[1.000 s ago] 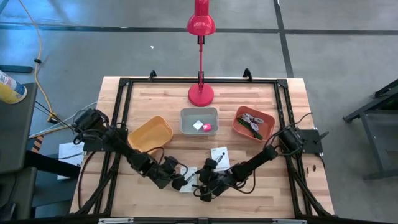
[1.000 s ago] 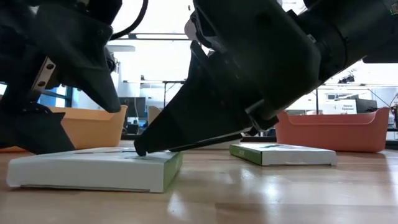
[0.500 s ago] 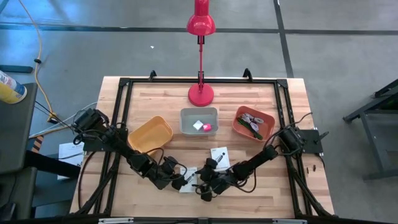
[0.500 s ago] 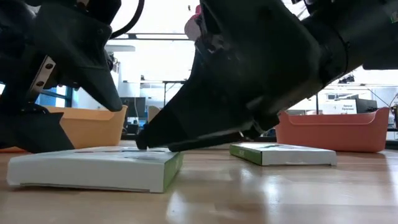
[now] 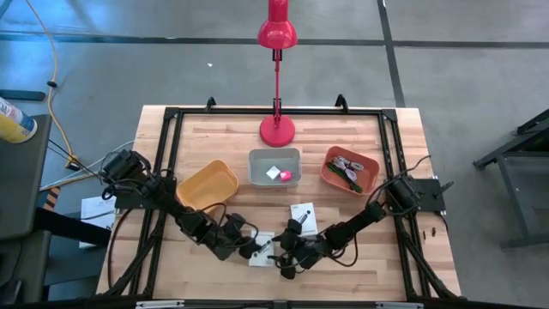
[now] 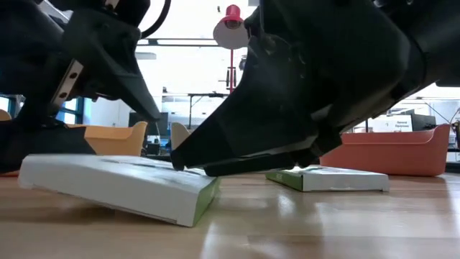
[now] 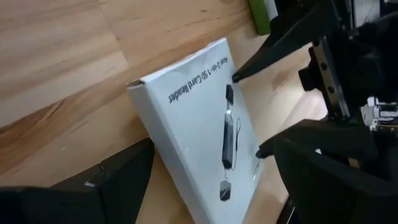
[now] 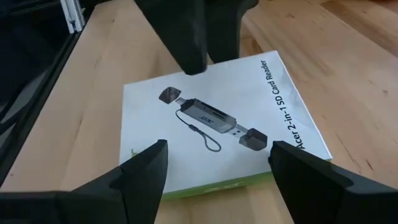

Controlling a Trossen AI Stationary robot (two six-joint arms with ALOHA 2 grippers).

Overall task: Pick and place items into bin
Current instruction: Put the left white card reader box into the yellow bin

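The white card box [image 5: 262, 249] lies at the desk's [image 5: 343, 137] near edge, one end tilted up, directly between the open, empty left tool [image 5: 250, 251] and open, empty right tool [image 5: 280, 253], both equally near.

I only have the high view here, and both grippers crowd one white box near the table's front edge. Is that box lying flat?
Observer: No. In the low view the white box is tilted. One end is off the wood and its green-edged corner rests on the table.
Operator: Has either gripper closed on it?
Observer: No. The wrist views show the right gripper open above the printed face, and the left gripper open at the box's opposite end.
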